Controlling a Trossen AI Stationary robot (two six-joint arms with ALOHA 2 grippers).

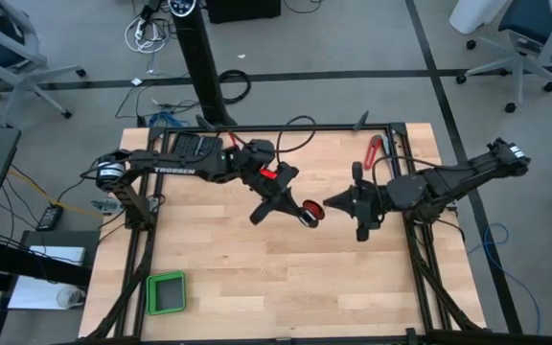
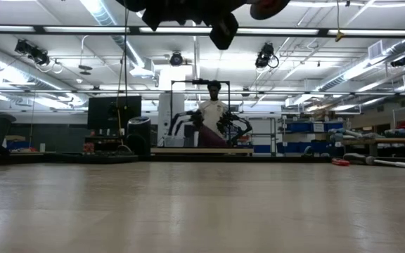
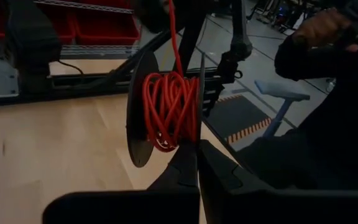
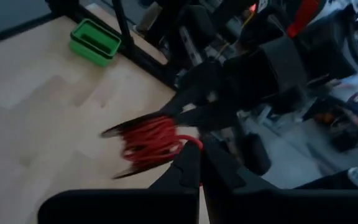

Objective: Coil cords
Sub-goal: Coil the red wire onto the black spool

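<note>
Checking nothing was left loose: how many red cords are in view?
1. The red cord is wound on a dark spool held up between the left gripper and right gripper, mid-table. Others may be hidden.

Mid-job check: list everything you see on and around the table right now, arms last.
Cord: one, red, wound on a dark spool held above the table's middle.
Spool: one, dark flanges, between the two grippers.
Bin: one, green, near-left part of the table.
Hand tool: one, red-handled, far-right edge of the table.
Table: one, light wood, dark frame.
Person: one, light top, in the room behind the table.
Left gripper: shut on the spool, over the table's middle.
Right gripper: shut, right beside the spool.
</note>
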